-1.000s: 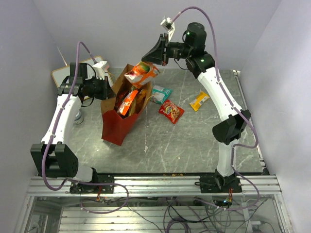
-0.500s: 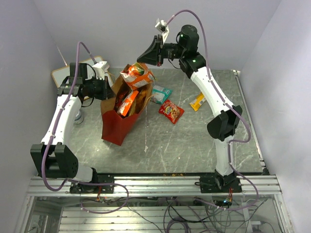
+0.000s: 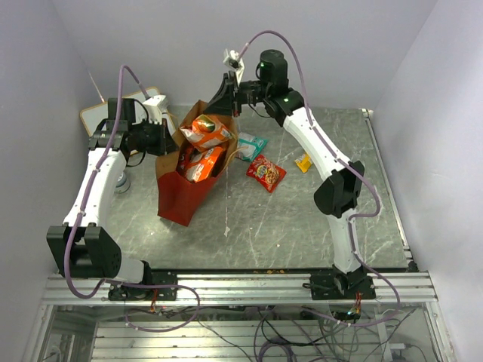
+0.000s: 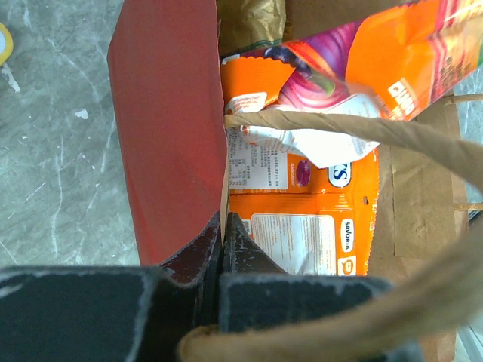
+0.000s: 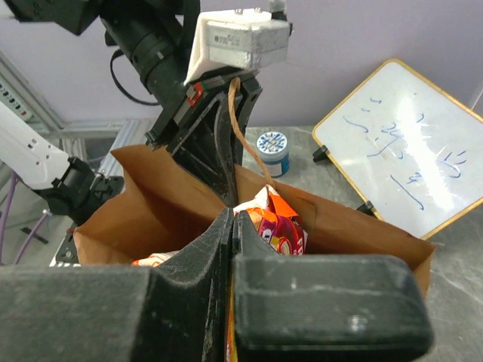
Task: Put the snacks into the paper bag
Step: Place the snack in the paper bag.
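The paper bag, red outside and brown inside, stands open at the table's left. My left gripper is shut on its left wall, near the rim. My right gripper is shut on the top edge of an orange snack packet, which hangs tilted in the bag's mouth. Other orange packets lie inside the bag. A teal pack, a red pack and a yellow pack lie on the table to the bag's right.
A white writing board leans at the back left behind the bag. A small round tin sits beside it. The bag's twisted paper handle crosses the opening. Purple walls close in the table on three sides.
My right gripper has carried the orange packet leftward and down, from above the bag's far edge into its mouth. The left arm and the bag have stayed put.
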Action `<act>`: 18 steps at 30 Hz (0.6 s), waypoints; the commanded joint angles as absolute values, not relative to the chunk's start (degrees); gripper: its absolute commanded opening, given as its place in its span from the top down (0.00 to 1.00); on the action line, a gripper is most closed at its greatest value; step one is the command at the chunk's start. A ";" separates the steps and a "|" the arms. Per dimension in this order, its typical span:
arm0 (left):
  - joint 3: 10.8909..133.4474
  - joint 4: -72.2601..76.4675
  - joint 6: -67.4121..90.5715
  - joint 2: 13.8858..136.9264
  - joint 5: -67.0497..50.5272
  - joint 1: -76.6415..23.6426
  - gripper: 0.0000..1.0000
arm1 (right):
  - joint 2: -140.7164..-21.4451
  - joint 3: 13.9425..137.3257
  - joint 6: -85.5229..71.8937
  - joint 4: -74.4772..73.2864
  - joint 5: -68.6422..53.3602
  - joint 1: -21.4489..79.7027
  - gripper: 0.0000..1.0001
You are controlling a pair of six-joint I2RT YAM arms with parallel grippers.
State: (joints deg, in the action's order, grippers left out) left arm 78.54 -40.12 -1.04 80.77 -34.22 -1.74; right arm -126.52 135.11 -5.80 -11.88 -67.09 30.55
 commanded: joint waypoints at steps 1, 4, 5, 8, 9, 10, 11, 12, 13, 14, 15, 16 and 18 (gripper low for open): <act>79.01 -37.67 -0.57 78.75 -34.69 -2.38 0.93 | -127.15 136.01 3.76 -20.35 -66.90 31.85 1.00; 79.30 -37.85 -0.45 78.98 -34.56 -2.38 0.93 | -126.39 136.18 14.34 -28.06 -64.65 32.99 1.00; 79.48 -37.92 -0.44 79.12 -34.62 -2.44 0.93 | -126.12 136.15 17.18 -30.61 -63.68 33.41 1.00; 79.79 -38.13 -0.39 79.51 -34.95 -2.43 0.93 | -125.51 135.91 25.06 -36.85 -60.13 35.07 1.00; 79.84 -38.14 -0.36 79.61 -35.10 -2.40 0.93 | -125.31 135.76 27.50 -38.44 -58.48 35.77 1.00; 79.81 -38.14 -0.40 79.68 -35.23 -2.45 0.93 | -125.13 135.52 29.51 -39.90 -57.08 36.41 1.00; 79.76 -38.14 -0.45 79.71 -35.24 -2.38 0.93 | -124.93 135.26 31.35 -40.85 -55.55 37.02 1.00; 79.71 -38.08 -0.48 79.72 -35.27 -2.37 0.93 | -124.70 134.86 32.70 -41.50 -54.16 37.71 1.00; 79.60 -38.06 -0.52 79.72 -35.26 -2.45 0.93 | -124.44 134.38 33.41 -41.65 -52.61 38.16 1.00; 79.55 -38.05 -0.60 79.69 -35.32 -2.42 0.93 | -124.33 133.92 33.48 -41.35 -50.84 38.62 1.00; 79.42 -38.06 -0.69 79.67 -35.33 -2.44 0.93 | -124.35 133.63 33.09 -40.71 -49.08 38.99 1.00; 79.38 -37.91 -0.75 79.63 -35.29 -2.38 0.93 | -124.55 133.71 32.81 -40.38 -47.52 39.29 1.00; 79.28 -37.97 -0.79 79.54 -35.24 -2.39 0.93 | -125.22 134.05 31.01 -39.37 -43.82 39.71 1.00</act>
State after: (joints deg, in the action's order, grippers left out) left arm 78.56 -40.14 -1.04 80.77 -33.36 -1.76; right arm -126.23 134.34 28.97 -38.11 -53.54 39.35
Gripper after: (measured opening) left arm 0.076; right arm 0.006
